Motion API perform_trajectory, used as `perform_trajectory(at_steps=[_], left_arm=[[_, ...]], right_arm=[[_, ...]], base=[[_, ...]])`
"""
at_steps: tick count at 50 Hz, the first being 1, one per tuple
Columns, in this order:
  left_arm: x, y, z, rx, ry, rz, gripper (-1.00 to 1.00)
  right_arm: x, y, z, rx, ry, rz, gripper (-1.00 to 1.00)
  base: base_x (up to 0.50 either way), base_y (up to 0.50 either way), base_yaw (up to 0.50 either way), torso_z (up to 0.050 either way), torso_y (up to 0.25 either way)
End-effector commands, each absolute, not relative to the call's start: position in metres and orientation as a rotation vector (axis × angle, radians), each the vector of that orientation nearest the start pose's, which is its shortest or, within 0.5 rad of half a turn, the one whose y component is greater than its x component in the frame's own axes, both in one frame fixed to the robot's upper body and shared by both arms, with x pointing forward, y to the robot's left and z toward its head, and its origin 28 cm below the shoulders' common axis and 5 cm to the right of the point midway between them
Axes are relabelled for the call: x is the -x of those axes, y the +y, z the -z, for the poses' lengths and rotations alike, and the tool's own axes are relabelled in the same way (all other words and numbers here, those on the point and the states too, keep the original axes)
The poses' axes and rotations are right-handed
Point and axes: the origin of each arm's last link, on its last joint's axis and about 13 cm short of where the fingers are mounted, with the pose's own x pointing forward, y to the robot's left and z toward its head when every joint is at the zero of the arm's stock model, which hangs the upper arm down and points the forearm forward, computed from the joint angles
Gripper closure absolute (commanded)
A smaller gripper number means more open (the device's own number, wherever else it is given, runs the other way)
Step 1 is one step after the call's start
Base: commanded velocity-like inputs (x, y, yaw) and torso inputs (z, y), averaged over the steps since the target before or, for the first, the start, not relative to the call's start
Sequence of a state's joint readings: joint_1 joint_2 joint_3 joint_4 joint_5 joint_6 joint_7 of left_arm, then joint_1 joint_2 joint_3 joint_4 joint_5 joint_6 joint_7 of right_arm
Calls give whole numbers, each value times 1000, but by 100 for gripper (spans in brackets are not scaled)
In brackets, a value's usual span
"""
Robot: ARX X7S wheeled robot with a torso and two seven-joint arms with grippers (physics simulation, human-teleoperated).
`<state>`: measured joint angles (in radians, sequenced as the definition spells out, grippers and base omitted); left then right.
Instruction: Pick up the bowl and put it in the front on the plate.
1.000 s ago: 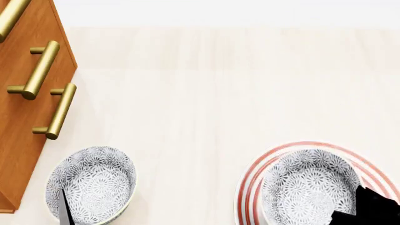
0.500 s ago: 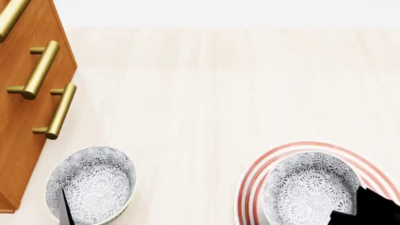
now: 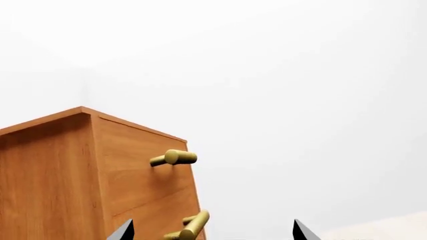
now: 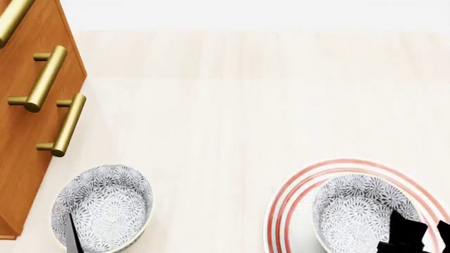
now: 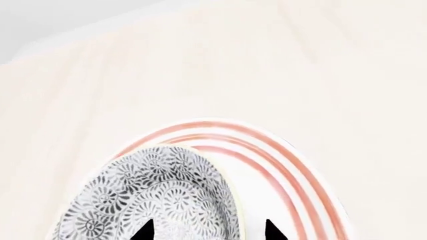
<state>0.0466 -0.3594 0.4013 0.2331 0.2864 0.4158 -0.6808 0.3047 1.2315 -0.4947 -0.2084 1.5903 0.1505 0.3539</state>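
One bowl (image 4: 359, 208) sat on the plate (image 4: 285, 211), its rim between your right hand's (image 5: 205, 231) parted fingertips; releasing and lifting clear came next

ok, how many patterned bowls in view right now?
2. One bowl sits on the table near the wooden cabinet, at head view's left. The other bowl rests on the red-ringed plate. More may lie outside the frame.
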Motion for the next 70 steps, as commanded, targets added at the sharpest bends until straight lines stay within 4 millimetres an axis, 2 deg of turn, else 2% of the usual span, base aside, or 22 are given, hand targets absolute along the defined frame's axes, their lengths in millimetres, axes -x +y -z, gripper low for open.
perform_trajectory(at_steps=[1, 5, 17, 20, 22, 25, 30, 32, 33, 39, 40, 43, 46, 51, 54, 56, 66, 70], left_arm=[[-183, 193, -63, -257, -682, -105, -100], [-184, 193, -62, -257, -678, -104, -100], [-183, 192, -62, -256, -675, -97, -100], [-183, 192, -63, -259, -682, -97, -100], [-183, 192, -63, -261, -685, -99, -100], [-182, 192, -64, -261, -688, -99, -100], [-182, 193, -65, -257, -694, -103, -100], [-182, 193, -66, -255, -698, -103, -100], [-182, 194, -67, -253, -700, -107, -100], [-180, 198, -78, -242, -754, -159, -100], [-180, 200, -83, -236, -772, -177, -100], [-179, 205, -95, -235, -807, -211, -100], [-177, 210, -104, -237, -840, -242, -100], [-175, 213, -108, -243, -861, -258, -100], [-173, 215, -109, -252, -871, -273, -100], [-171, 217, -110, -259, -886, -289, -100], [-166, 231, -115, -300, -956, -380, -100], [-166, 236, -114, -310, -962, -411, -100]], right_arm=[[-211, -251, -162, -243, 351, 1, -100], [-212, -252, -164, -240, 345, 7, -100], [-214, -269, -196, -216, 242, 78, -100], [-215, -270, -208, -235, 171, 88, -100], [-214, -268, -229, -254, 89, 66, -100], [-210, -267, -245, -247, 32, 56, -100], [-204, -262, -258, -265, -57, 42, -100], [-205, -259, -254, -271, -105, 86, -100], [-207, -257, -249, -290, -176, 178, -100], [-208, -235, -235, -320, -479, 197, -100], [-207, -230, -230, -276, -541, 193, -100], [-208, -222, -219, -294, -592, 199, -100], [-207, -219, -212, -221, -702, 248, -100], [-208, -214, -201, -187, -743, 248, -100], [-209, -204, -178, -97, -792, 203, -100], [-209, -202, -173, -112, -793, 198, -100], [-200, -192, -149, 8, -1028, 187, -100], [-201, -187, -134, 3, -1046, 188, -100]], base=[[0, 0, 0, 0, 0], [0, 0, 0, 0, 0], [0, 0, 0, 0, 0], [0, 0, 0, 0, 0], [0, 0, 0, 0, 0], [0, 0, 0, 0, 0], [0, 0, 0, 0, 0], [0, 0, 0, 0, 0], [0, 0, 0, 0, 0], [0, 0, 0, 0, 0], [0, 0, 0, 0, 0], [0, 0, 0, 0, 0], [0, 0, 0, 0, 0], [0, 0, 0, 0, 0], [0, 0, 0, 0, 0], [0, 0, 0, 0, 0], [0, 0, 0, 0, 0], [0, 0, 0, 0, 0]])
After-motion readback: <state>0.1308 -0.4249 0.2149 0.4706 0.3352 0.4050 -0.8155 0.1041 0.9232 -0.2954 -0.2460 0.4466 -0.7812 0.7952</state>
